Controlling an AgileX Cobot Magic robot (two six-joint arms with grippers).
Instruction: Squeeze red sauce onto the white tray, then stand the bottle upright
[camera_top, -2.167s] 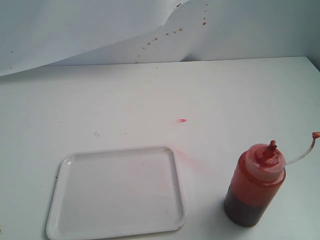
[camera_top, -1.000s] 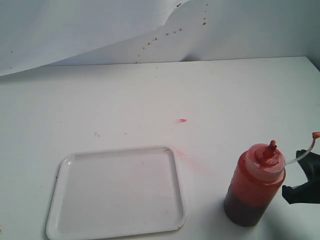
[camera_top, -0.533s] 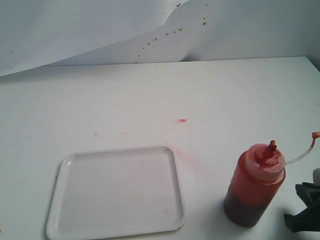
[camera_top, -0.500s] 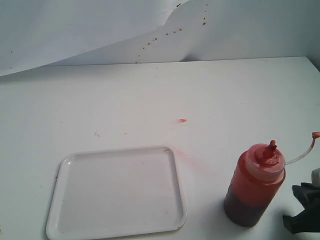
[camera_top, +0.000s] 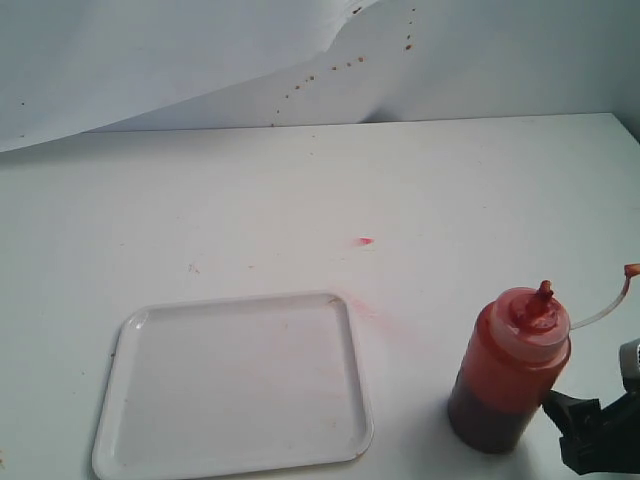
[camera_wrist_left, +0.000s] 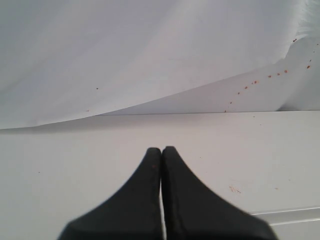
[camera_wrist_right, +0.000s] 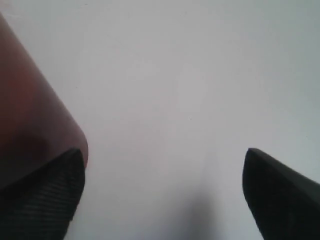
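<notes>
Bottle (camera_top: 510, 375) stands upright at lower right of the exterior view, on the table (camera_top: 300, 190), well apart from the white tray (camera_top: 230, 390) at lower left. No red sauce lies on the tray yet; only faint pink traces.

Right gripper (camera_wrist_right: 162, 160): fingers spread wide, holding nothing. In the right wrist view the bottle's wall sits just beside one finger (camera_wrist_right: 45, 200); the other finger (camera_wrist_right: 285, 195) stands well clear, with bare table between them.

Left gripper (camera_wrist_left: 161, 150): fingertips pressed together, nothing between them, held well above the table on the near side of the tray.

Step in hand, as I judge it: closing on the bottle.
- The bottle is off-centre in the gap. Shift so it sits midway between the fingers before you close, or the near finger may nudge and tip it.
- Grip the body below the whitish cap, and firmly enough to lift without squirting early.
- Mind the nozzle (camera_top: 544, 292) and the tethered tip cap (camera_top: 631, 269).

Hard to read:
- The exterior view cuts the right gripper off at the corner; only one dark part shows beside the bottle's base.
- You cannot tell whether finger and bottle touch.
- The wrist view shows only a blurred edge of the bottle.
</notes>
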